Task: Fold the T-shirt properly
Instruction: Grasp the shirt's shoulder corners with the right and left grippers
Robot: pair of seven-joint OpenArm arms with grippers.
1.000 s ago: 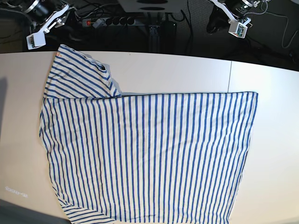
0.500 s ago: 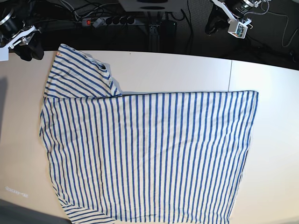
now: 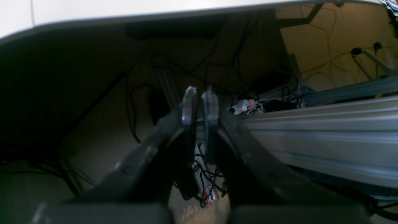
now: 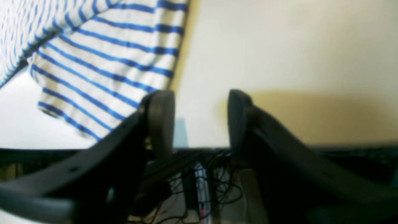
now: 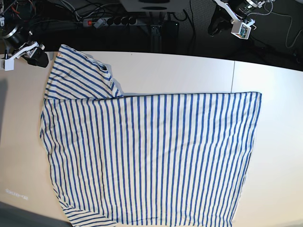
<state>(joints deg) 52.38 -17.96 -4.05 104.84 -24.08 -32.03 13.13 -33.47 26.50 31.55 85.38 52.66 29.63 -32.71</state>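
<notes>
The T-shirt [image 5: 151, 156], cream-white with thin blue stripes, lies flat across the white table [image 5: 189, 71]. One sleeve [image 5: 78, 78] points to the back left corner. My right gripper [image 5: 41, 59] hovers at the table's back left edge just beside that sleeve. In the right wrist view this gripper [image 4: 200, 118] is open with nothing between its fingers, and the sleeve [image 4: 102, 62] lies just left of it. My left gripper [image 5: 217, 24] is off the table at the back right. In the left wrist view the left gripper [image 3: 200, 93] is shut on nothing, over the floor.
Behind the table's back edge [image 3: 124, 18] are cables, a power strip [image 5: 111, 21] and an aluminium rail [image 3: 326, 124]. A seam [image 5: 233, 78] divides the tabletop at the right. The shirt's lower hem is on the right.
My right arm has come down from behind the table to the back left edge, then shifted right, close to the sleeve. The left arm and the T-shirt have not moved.
</notes>
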